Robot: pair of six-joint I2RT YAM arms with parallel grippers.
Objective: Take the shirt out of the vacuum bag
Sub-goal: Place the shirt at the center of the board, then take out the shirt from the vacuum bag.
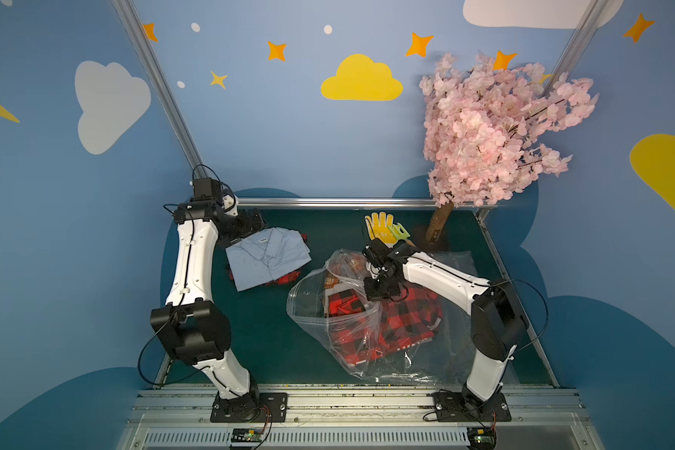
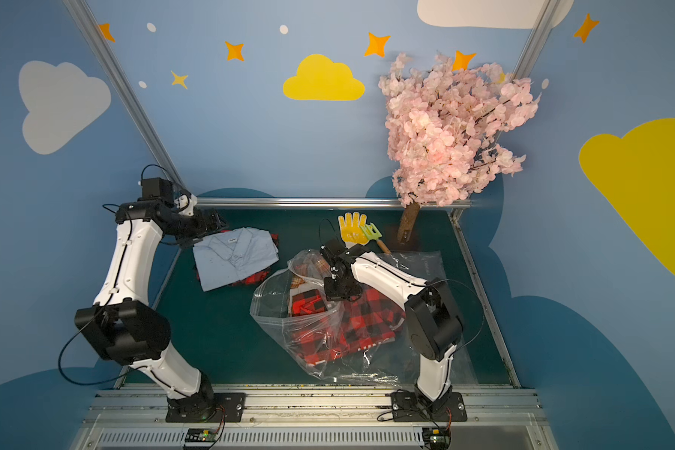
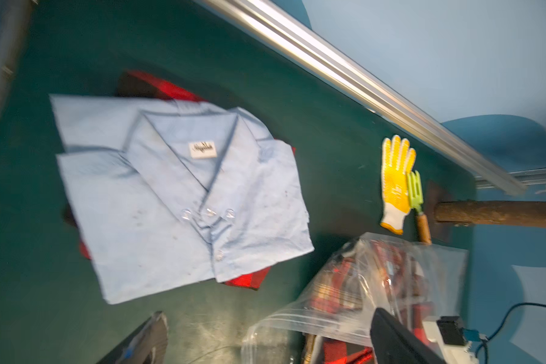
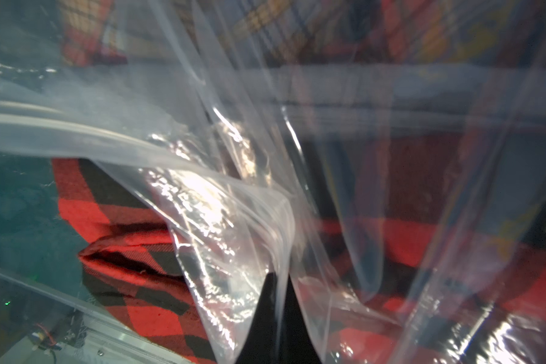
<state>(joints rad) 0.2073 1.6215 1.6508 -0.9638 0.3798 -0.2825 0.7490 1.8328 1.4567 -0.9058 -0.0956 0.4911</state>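
Right wrist: clear crinkly plastic vacuum bag lies right up against the lens. Right gripper is closed, with bag film pinched between its black jaws. Red-and-black checked cloth garments show behind the film.

Left wrist: left gripper is spread wide and empty over the dark green table. A folded light-blue cloth shirt lies outside the bag, on another checked piece.

Both top views: bag sits right of centre, blue shirt at far left, apart.

Judgement: one shirt is out. The checked ones remain bagged, so probably more to pull, but the creased film prevents a count.
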